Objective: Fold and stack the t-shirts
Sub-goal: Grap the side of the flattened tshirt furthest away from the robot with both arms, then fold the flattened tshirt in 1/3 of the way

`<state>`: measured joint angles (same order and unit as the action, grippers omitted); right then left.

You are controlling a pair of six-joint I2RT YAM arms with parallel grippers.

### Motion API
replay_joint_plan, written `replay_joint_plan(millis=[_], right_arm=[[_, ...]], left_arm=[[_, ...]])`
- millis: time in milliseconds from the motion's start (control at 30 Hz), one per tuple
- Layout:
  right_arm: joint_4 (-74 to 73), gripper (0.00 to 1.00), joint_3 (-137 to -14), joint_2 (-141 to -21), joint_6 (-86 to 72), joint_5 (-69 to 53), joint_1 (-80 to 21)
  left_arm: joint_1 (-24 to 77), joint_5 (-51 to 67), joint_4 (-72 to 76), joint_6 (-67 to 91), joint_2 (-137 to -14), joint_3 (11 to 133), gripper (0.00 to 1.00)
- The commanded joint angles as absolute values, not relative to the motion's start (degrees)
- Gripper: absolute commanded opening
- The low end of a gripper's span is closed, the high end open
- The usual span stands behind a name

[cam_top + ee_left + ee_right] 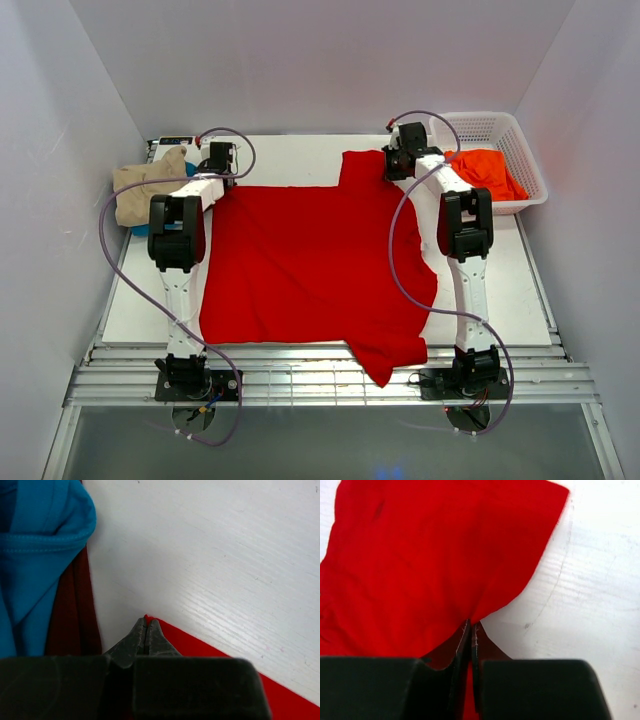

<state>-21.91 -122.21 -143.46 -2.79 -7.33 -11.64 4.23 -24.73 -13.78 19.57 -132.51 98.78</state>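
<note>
While the left gripper (146, 630) and right gripper (471, 630) each pinch its far edge, the bright red t-shirt (310, 260) lies spread flat for folding.

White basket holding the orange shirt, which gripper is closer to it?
Right. The right gripper pinches the red t-shirt just left of the white basket; the left gripper pinches its other far corner, beside the tan shirt.
</note>
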Motion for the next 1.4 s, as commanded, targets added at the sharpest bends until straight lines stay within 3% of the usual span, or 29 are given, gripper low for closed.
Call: replay_joint_plan(millis=[0, 233, 567, 933, 1367], right_arm=[[-19.34, 0.08, -119.1, -136.68, -2.02, -5.54, -11.86], [-16.35, 0.08, -109.53, -121.93, -0.36, -3.69, -12.92], [-18.81, 0.08, -93.01, -107.33, -0.26, -0.35, -15.73], [-20.39, 0.08, -69.8, -91.33, -2.9, 6.32, -21.44], [-25.57, 0.08, -62.14, -83.58, -6.59, 13.18, -26.36]], left_arm=[[3.6, -21.97, -14.6, 20.65, -129.14, 92.56, 0.0], [3.6, -18.73, -3.36, 22.5, -111.48, 77.99, 0.0], [3.6, -14.94, -0.97, 25.75, -98.02, 67.25, 0.0], [3.6, -12.83, -7.38, 27.95, -93.96, 58.19, 0.0], [3.6, -21.97, -14.15, 30.93, -92.73, 55.73, 0.0]])
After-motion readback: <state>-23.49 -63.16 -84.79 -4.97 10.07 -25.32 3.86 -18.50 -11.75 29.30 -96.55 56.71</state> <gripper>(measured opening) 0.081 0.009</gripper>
